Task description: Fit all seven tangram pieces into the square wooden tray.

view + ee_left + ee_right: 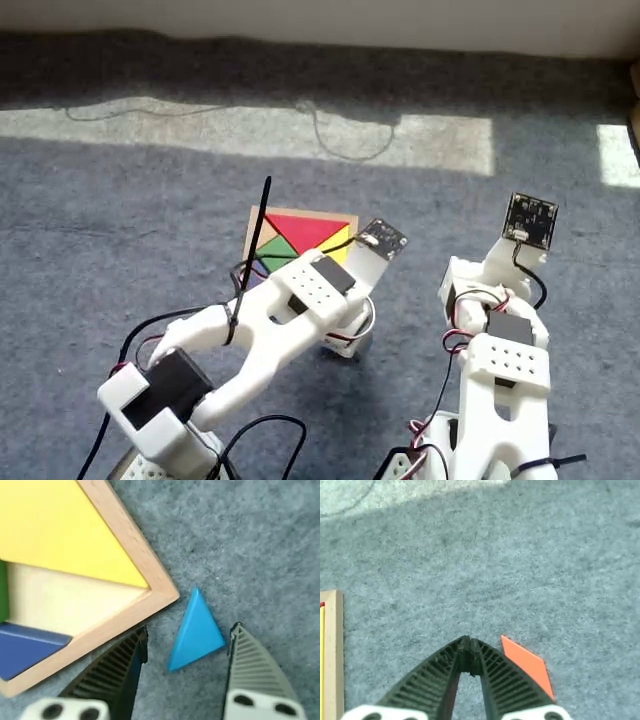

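Observation:
The square wooden tray lies on the grey carpet, one corner close to my left gripper. In it I see a big yellow triangle, a dark blue piece, a sliver of green and a bare wooden slot. A light blue triangle lies flat on the carpet just outside that corner, between the open left fingers. My right gripper is shut on nothing above the carpet. Beside it lies an orange piece, partly hidden by a finger. From above, the tray shows red, green and yellow pieces.
The left arm covers the near part of the tray in the high view. The right arm stands well to the right of it. A thin cable runs over the carpet at the back. The tray's edge shows off to the side of the right gripper.

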